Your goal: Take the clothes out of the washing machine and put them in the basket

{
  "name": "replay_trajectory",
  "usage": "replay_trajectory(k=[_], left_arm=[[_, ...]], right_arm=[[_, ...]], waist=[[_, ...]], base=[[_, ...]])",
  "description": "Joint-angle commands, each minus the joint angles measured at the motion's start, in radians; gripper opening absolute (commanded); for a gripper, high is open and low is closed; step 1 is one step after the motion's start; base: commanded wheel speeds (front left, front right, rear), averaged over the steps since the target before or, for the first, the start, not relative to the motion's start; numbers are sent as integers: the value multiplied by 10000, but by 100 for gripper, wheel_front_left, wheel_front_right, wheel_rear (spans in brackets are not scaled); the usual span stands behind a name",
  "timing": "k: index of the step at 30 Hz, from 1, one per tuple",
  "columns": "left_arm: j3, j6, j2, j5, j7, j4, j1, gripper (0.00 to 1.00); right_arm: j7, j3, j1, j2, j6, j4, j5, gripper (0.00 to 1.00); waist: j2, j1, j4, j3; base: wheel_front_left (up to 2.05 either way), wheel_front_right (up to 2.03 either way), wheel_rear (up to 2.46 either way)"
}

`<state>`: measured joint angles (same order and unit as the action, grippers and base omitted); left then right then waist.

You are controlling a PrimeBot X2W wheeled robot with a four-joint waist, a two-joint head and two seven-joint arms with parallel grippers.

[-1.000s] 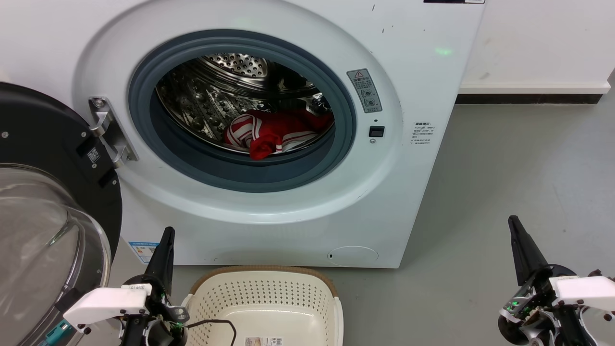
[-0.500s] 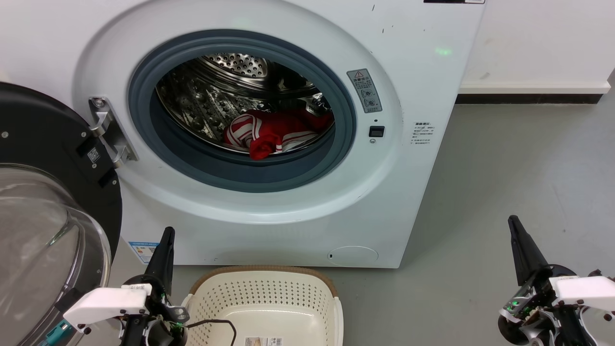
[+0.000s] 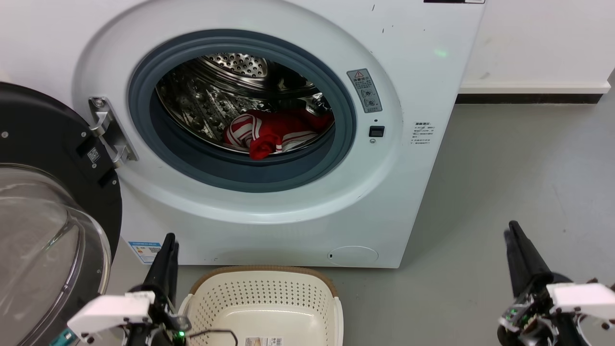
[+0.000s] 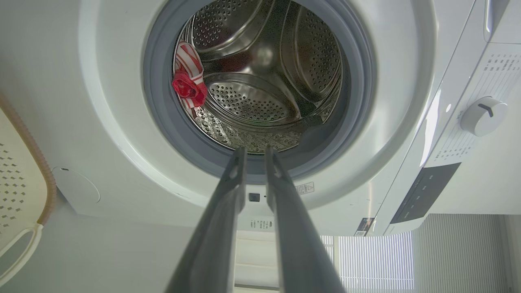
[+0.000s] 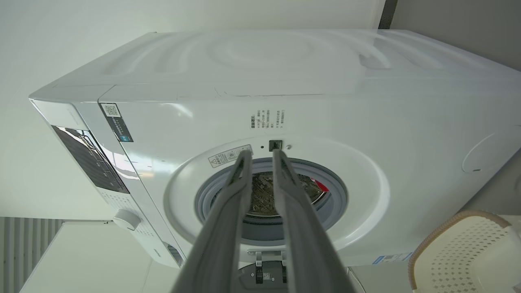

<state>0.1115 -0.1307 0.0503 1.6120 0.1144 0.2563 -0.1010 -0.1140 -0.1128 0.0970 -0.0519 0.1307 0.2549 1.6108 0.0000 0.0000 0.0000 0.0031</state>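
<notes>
The clothes (image 3: 278,129) lie bunched in red and white at the bottom right of the steel drum of the washing machine (image 3: 413,72), whose port stands uncovered. The cream basket (image 3: 262,270) sits on the floor right in front of the machine. My left gripper (image 3: 170,236) is beside the basket's left rim and my right gripper (image 3: 510,229) hovers over bare floor to the right; both point up at the machine, fingers a narrow gap apart, holding nothing. The left wrist view shows my gripper (image 4: 254,149) aimed at the port with the clothes (image 4: 189,87) up to the left.
The black-rimmed glass door (image 3: 43,226) hangs swung out at the left, close to my left arm. Grey floor (image 3: 519,158) stretches to the right of the machine up to a white wall with a dark skirting. A label lies on the basket's bottom.
Both grippers have sunk a little in the head view, and each now shows two fingertips slightly parted where one dark point showed before. The clothes, basket and door have not moved.
</notes>
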Motion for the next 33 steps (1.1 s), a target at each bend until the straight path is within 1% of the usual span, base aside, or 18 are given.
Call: replay_trajectory(k=[1, 6, 11, 15, 16, 33], left_arm=[[-16, 2, -4, -2, -8, 45, 42, 100], [-107, 2, -14, -165, -207, -14, 225, 100], [-163, 47, -13, -1047, -459, -256, 276, 100], [-281, 207, -12, -1924, -651, -500, 319, 100], [-360, 311, -11, -2358, -744, -608, 350, 100], [-863, 1112, -7, -5671, -1453, -1264, 644, 100]], right_arm=[[9, 4, -35, 0, 0, 44, -2, 100], [207, 51, -216, 1, 0, 91, -157, 100], [459, 23, -290, 2, 0, -85, -913, 100], [651, 49, -360, 3, 0, -350, -1739, 100], [743, 94, -402, 4, 0, -489, -2179, 100], [1451, 523, -787, 8, 0, -1626, -6323, 100]], waist=[[0, 0, 0, 1], [0, 0, 1, 4], [0, 0, 1, 13], [0, 0, 1, 21], [0, 0, 0, 24], [0, 0, 8, 40]], base=[[0, 0, 0], [0, 0, 0], [0, 0, 0], [0, 0, 0], [0, 0, 0], [0, 0, 0]])
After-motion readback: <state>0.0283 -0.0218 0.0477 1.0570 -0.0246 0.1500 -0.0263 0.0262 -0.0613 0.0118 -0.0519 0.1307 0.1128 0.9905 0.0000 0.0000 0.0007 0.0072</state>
